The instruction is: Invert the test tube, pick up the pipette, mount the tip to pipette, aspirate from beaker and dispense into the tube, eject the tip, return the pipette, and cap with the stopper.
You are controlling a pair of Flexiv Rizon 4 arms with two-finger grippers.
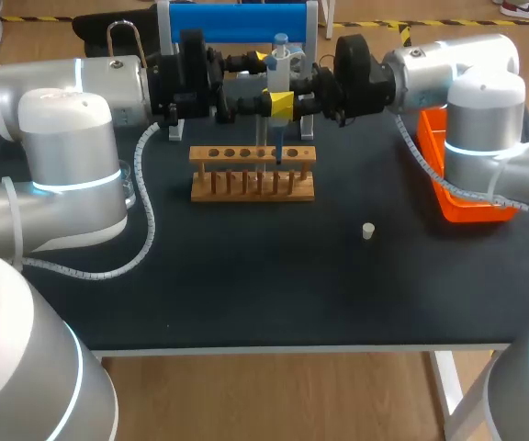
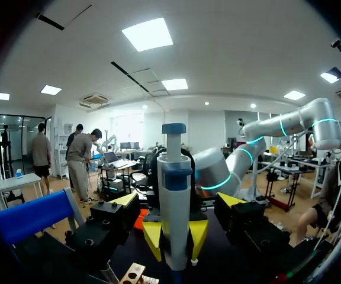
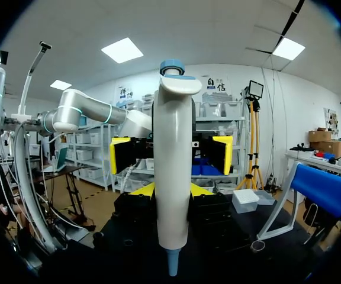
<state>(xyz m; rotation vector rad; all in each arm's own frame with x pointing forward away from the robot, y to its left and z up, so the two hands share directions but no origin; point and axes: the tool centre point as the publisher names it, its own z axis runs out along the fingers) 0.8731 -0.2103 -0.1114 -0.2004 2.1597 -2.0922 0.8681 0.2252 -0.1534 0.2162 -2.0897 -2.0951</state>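
Black table: my right hand was clamped on the upright pipette, its nose over the wooden rack. My left hand was spread wide beside its upper body. Recommended: keep it plumb, lower slowly.

The white, blue-topped pipette stands upright over the wooden tube rack at far centre. The small pale stopper sits nearer, to the right.
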